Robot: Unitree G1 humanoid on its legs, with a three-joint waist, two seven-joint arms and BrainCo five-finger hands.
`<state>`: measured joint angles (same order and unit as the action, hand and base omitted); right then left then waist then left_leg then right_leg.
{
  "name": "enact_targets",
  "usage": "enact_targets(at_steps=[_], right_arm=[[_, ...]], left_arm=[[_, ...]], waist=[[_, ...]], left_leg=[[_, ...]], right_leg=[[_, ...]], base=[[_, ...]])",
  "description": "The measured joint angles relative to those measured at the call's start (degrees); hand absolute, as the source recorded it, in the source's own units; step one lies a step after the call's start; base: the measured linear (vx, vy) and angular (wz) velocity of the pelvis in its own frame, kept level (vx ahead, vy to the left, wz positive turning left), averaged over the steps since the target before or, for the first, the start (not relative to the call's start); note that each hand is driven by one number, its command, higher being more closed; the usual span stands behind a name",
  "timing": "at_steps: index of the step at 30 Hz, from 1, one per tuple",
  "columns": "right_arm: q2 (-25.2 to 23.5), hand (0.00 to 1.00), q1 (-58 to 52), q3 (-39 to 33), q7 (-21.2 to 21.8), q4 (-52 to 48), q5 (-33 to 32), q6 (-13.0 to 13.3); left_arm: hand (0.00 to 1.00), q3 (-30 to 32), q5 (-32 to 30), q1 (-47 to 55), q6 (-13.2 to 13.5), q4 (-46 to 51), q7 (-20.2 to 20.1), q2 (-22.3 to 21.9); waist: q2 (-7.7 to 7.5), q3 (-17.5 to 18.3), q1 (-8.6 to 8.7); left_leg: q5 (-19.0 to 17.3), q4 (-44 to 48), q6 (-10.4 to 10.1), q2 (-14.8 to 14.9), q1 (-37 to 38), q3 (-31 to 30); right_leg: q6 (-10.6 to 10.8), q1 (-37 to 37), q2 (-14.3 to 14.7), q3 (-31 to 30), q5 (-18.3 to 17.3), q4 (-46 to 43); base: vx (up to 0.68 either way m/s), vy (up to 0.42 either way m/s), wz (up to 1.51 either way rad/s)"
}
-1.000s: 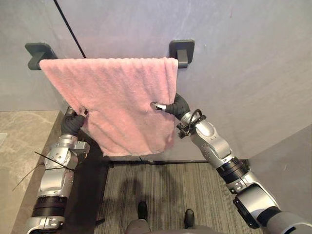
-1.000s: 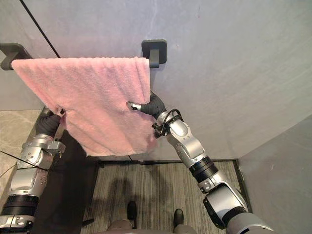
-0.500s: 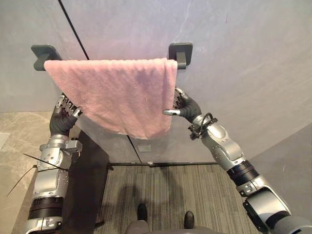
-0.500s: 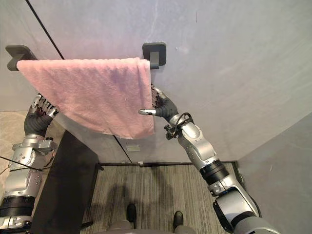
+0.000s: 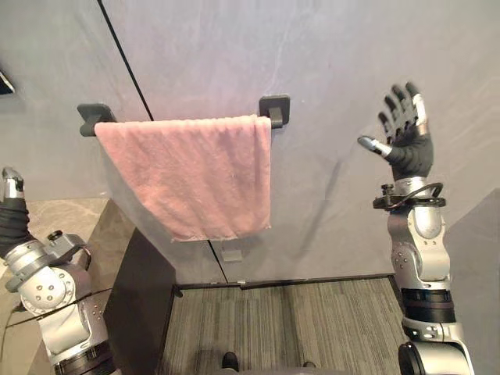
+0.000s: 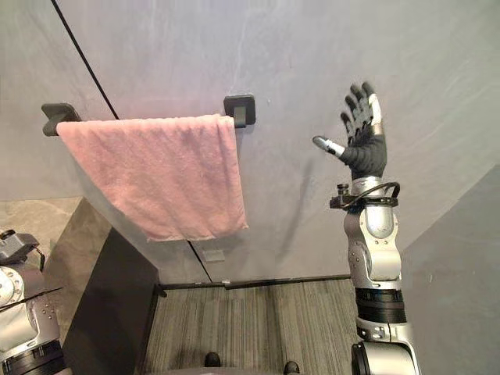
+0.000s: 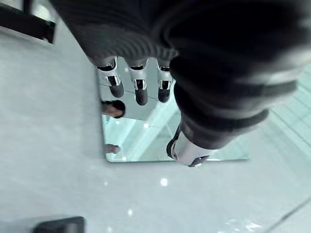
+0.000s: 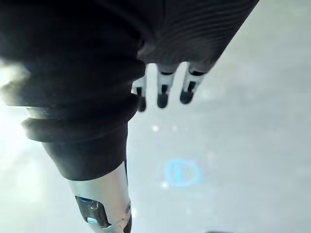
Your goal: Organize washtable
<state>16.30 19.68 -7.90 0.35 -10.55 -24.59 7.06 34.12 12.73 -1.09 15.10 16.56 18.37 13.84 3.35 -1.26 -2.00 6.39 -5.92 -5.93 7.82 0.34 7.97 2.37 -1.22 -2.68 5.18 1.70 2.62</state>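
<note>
A pink towel (image 5: 195, 172) hangs spread over a dark wall bar between its left bracket (image 5: 92, 116) and right bracket (image 5: 273, 105), its lower edge nearly level. My right hand (image 5: 406, 137) is raised well to the right of the towel, open, with fingers straight up and thumb out, touching nothing. In the right wrist view its fingers (image 8: 163, 92) point at bare grey wall. My left hand (image 5: 9, 199) is at the far left edge, apart from the towel. In the left wrist view its fingers (image 7: 140, 86) are straight and empty.
A beige stone counter (image 5: 74, 215) lies at lower left, above a dark cabinet side (image 5: 141, 297). A striped floor mat (image 5: 297, 320) lies below the towel. A mirror panel (image 7: 146, 141) shows past my left hand. A small plate (image 5: 230, 255) sits low on the wall.
Both hands have come away from the towel: the right one rose to the right, the left one drew off to the left edge. The towel now hangs free. The camera has shifted.
</note>
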Motion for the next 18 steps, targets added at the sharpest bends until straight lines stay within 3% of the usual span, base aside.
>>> enact_targets(at_steps=[3,6,9,11,18], right_arm=[[-0.2,0.0,0.1,3.3,4.7,-3.5,-7.4,2.8],[-0.2,0.0,1.2,10.9,8.5,-4.2,-11.3,3.3],[-1.0,0.0,4.9,23.6,12.6,-1.5,-14.1,1.5],[-3.1,0.0,9.9,32.9,15.2,3.1,-15.6,-1.1],[-7.1,0.0,18.1,43.7,17.5,14.3,-17.3,-4.0]], left_arm=[[0.0,-2.1,1.7,0.1,0.8,1.4,-3.9,0.0],[0.0,-8.4,5.6,0.1,1.3,2.8,-8.0,0.2],[0.0,-18.8,9.4,0.1,1.5,3.6,-14.1,1.5],[0.0,-24.9,10.0,0.0,1.3,3.6,-17.6,2.3],[0.0,-30.1,18.9,0.1,0.1,-1.9,-22.1,2.0]], waist=[[0.01,1.3,0.0],[-0.22,1.9,0.02],[-0.32,2.2,-0.01],[-0.32,2.2,0.05],[-0.4,2.2,-0.56]], left_leg=[[-0.1,0.0,-0.2,0.0,0.1,-0.2],[-0.2,0.0,-0.3,0.0,0.1,-0.2],[-0.2,0.0,-0.3,-0.1,0.0,-0.3],[0.0,0.0,0.0,-0.1,-0.1,-0.6],[0.0,0.0,0.0,-0.4,-0.1,-0.7]], right_leg=[[0.1,-0.7,-0.2,0.4,0.2,0.9],[0.1,-0.8,-0.4,0.8,0.2,0.9],[0.2,-0.8,-0.4,0.9,0.2,0.9],[0.6,-0.8,-0.4,0.9,0.5,0.9],[0.5,-0.7,-0.4,1.0,0.6,0.5]], base=[[-0.04,0.005,0.05],[-0.02,0.006,0.07],[0.0,0.0,0.0],[0.0,0.0,0.0],[0.01,-0.004,0.01]])
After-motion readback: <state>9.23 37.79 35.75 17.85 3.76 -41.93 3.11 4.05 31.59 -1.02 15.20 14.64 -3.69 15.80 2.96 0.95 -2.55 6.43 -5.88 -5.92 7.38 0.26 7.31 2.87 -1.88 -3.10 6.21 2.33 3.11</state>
